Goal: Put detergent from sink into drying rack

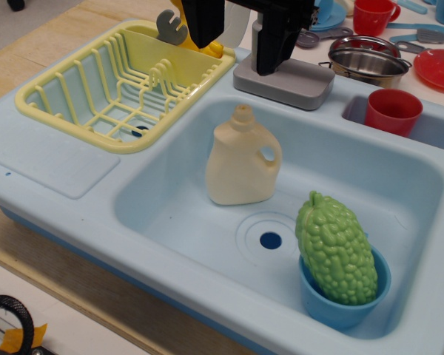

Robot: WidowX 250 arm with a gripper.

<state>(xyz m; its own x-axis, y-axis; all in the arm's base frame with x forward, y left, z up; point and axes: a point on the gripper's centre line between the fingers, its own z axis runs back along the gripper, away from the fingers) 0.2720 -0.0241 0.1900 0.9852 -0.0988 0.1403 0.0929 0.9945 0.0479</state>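
Note:
The cream detergent jug (pixel 240 166) stands upright in the light blue sink (pixel 170 214), near its back wall, handle to the right. The pale yellow drying rack (pixel 96 96) sits to the back left of the sink on the counter top, with no dishes on its slats. My gripper (pixel 238 55) hangs at the top of the view, above and behind the jug, apart from it. Its two black fingers (pixel 274 41) are spread wide with nothing between them.
A bumpy green gourd (pixel 337 248) stands in a blue cup (pixel 344 303) at the sink's front right. A red cup (pixel 392 111) sits in the side compartment. A grey faucet base (pixel 288 83) lies behind the sink. A grey toy wrench (pixel 170 26) stands in the rack's pocket. A metal pot (pixel 370 63) and red dishes (pixel 438 68) are behind.

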